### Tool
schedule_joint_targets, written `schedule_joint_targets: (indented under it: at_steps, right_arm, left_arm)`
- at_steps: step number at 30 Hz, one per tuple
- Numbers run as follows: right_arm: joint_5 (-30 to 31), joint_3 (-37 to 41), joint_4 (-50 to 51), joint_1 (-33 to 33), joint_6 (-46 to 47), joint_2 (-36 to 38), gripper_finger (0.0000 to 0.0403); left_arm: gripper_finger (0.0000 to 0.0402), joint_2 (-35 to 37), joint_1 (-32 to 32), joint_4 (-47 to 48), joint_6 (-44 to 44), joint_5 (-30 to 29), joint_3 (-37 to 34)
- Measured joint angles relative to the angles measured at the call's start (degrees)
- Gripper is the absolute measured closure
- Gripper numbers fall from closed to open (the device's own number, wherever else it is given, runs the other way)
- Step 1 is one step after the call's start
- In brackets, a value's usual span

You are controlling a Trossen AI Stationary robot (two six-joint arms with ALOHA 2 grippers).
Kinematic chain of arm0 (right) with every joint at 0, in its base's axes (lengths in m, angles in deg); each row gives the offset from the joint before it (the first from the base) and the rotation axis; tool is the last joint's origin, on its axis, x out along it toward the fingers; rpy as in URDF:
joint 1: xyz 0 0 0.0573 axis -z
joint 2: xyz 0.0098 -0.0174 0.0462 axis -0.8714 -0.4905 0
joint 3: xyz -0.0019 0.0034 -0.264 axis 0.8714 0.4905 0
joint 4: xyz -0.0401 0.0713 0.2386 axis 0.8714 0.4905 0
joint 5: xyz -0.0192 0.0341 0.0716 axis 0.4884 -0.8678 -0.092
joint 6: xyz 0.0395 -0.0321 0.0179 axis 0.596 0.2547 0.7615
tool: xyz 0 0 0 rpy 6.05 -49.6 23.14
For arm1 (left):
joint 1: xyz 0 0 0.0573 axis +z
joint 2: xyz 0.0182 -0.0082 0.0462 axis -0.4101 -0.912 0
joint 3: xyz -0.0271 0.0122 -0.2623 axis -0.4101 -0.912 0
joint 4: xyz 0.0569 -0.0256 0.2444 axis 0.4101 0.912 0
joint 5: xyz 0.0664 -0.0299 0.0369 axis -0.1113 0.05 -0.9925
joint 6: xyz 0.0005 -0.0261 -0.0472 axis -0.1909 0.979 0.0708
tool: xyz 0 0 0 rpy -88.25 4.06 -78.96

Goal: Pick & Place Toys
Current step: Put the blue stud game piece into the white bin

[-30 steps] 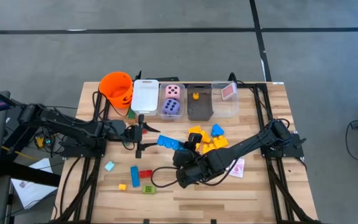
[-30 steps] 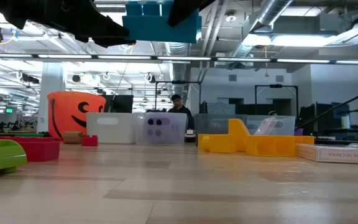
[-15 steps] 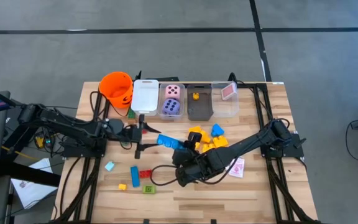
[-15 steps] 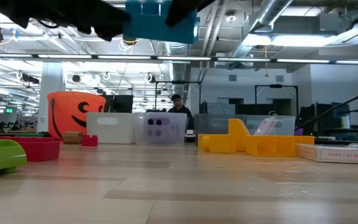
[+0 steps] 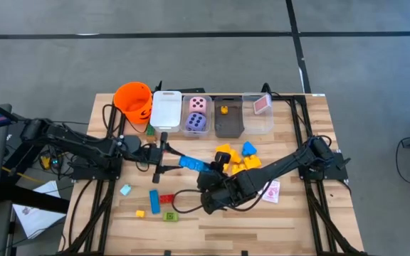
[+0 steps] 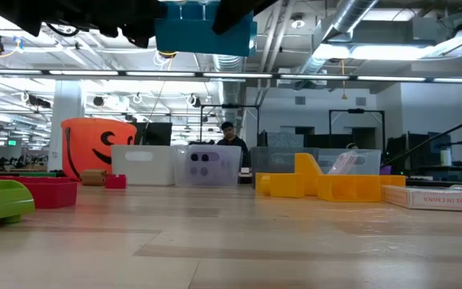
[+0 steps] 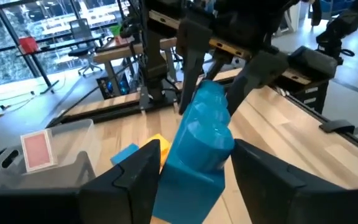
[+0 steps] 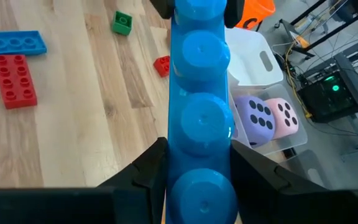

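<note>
From above, we see the long blue studded plastic building block [image 5: 191, 163] held in the air over the middle of the wooden table [image 5: 297, 220], one end between the fingers of the right gripper [image 5: 208, 168] and the other end reaching into the left gripper [image 5: 164, 157], so it bridges the two arms near the row of bins. From table height, we see the same block [image 6: 205, 32] well clear of the tabletop, with dark gripper parts on both sides of it. In the left wrist view, the block [image 7: 197, 149] stands between this arm's two dark fingers [image 7: 129, 180]; they are part-open and flank its end closely, but we cannot tell whether they already press on it. In the right wrist view, the right arm's fingers [image 8: 143, 177] are closed on the flat side walls of the block [image 8: 199, 118], part-open only by the block's own width. We judge the block to be light, rigid and smooth, so it will not bend or crush, though glossy plastic could slip or swing about a pinch placed at one end. We think the best hold is across the flat side walls, below the studs, squarely and not on a corner.
</note>
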Motion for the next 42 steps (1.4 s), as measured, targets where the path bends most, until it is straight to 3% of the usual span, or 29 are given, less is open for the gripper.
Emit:
schedule_joint_targets:
  at_steps: [17,29,42]
  right_arm:
    - [0.42,0.04,-1.69,0.0,-0.62,-0.02,0.0265]
    - [1.4,0.04,-1.62,0.29,-0.88,-0.02,0.0262]
    - [5.02,-0.04,-2.43,1.57,-0.18,0.0,0.0181]
  left_arm:
    - [0.021,-3.81,0.0,-2.3,-0.05,-0.21,0.0]
    - [0.0256,-3.92,0.87,-2.36,-0.55,0.73,-0.02]
    - [0.0261,-3.98,0.87,-3.15,0.08,-9.01,-0.13]
